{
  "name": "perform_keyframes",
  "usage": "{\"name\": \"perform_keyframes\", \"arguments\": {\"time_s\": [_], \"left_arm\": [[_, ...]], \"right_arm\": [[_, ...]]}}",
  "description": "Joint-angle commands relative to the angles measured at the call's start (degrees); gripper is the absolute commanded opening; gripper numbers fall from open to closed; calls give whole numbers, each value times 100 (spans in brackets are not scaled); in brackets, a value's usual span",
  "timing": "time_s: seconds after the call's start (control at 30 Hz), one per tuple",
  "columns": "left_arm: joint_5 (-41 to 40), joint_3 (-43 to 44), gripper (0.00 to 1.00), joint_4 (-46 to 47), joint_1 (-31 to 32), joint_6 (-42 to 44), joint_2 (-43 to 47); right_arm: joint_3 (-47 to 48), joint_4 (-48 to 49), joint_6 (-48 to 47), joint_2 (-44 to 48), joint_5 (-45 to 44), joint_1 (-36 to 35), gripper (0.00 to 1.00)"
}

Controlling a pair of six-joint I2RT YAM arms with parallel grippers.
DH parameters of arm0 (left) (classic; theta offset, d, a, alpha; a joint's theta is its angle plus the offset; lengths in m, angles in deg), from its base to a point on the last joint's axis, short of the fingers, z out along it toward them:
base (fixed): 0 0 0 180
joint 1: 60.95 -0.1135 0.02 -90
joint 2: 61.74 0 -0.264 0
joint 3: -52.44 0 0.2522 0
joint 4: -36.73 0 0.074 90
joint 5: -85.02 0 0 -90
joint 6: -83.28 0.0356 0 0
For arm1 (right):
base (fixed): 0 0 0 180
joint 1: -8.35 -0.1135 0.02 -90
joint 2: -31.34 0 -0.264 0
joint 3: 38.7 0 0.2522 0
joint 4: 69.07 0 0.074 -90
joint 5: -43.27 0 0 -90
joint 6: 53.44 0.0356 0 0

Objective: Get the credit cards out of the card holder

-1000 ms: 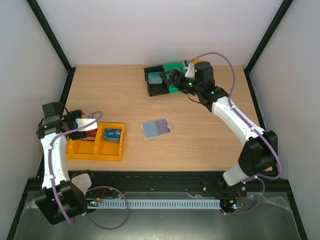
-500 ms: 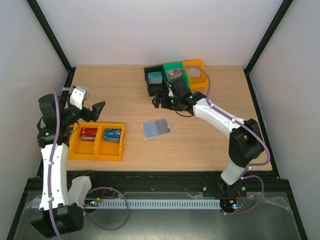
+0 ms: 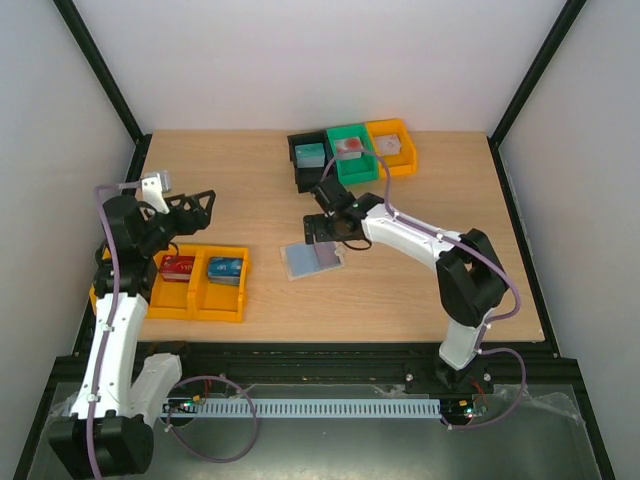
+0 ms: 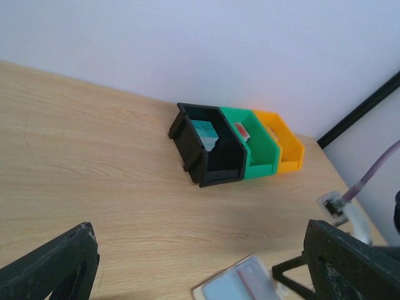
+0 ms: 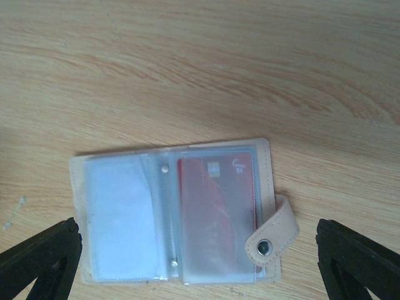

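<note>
The card holder (image 5: 172, 212) lies open and flat on the table, cream-edged with clear sleeves, also seen mid-table as the card holder (image 3: 312, 259). A red credit card (image 5: 219, 209) sits in its right sleeve; the left sleeve looks pale and blank. Its snap tab (image 5: 272, 234) curls over the right edge. My right gripper (image 5: 195, 250) hovers just above the holder, open, fingers wide on either side and holding nothing. My left gripper (image 3: 193, 211) is raised at the left, open and empty, and its view catches a corner of the card holder (image 4: 240, 284).
Below the left arm a yellow two-part tray (image 3: 190, 302) holds a red card (image 3: 178, 266) and a blue card (image 3: 225, 269). At the back stand a black bin (image 3: 310, 177), a green bin (image 3: 358, 168) and an orange bin (image 3: 398, 160).
The right arm swung from the back bins down over the card holder. The left arm rose from the yellow tray and its jaws spread wider.
</note>
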Motion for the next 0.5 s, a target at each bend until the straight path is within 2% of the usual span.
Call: {"name": "perform_keyframes", "arguments": {"time_s": [0.0, 0.23, 0.47], "left_arm": [[-223, -144, 91, 267, 18, -851, 143], [-160, -295, 91, 319, 0, -1014, 290], [-61, -505, 91, 350, -277, -1292, 450]], "right_arm": [[39, -383, -115, -175, -313, -94, 100], [-175, -291, -123, -501, -169, -166, 100], [-202, -283, -171, -982, -126, -276, 99]]}}
